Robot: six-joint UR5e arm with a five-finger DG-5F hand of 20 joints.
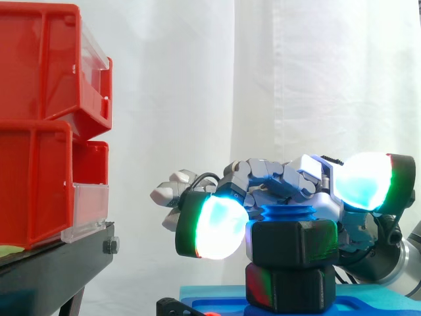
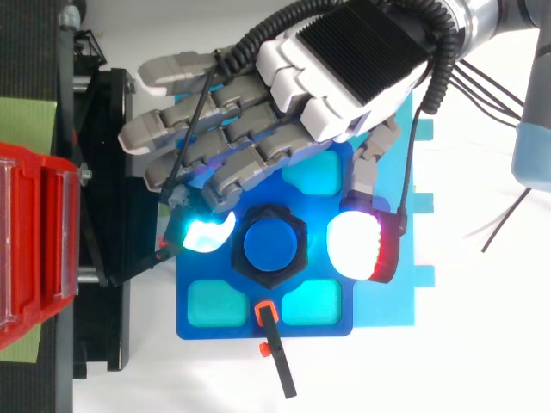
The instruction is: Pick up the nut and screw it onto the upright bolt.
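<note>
A black hex nut (image 2: 272,281) sits on the upright blue bolt (image 2: 271,245), with blue thread (image 1: 286,214) showing above the nut (image 1: 296,243). Under it is a second black hex block (image 1: 289,286) on the blue base (image 2: 196,331). My hand (image 2: 344,60) hovers over the bolt from the upper right, fingers loosely bent to either side of the nut. One cyan fingertip pad (image 2: 207,232) lies against the nut's left side. The white-and-red pad (image 2: 357,245) stands off to the right with a gap, and in the side view it (image 1: 368,181) is higher than the nut.
Red bins (image 1: 39,131) stack on a black stand (image 1: 59,263) to the left, close to the hand's fingertips. A thin black lever with an orange tip (image 2: 275,353) sticks out from the base's front edge. The base lies on a light blue mat (image 2: 383,301).
</note>
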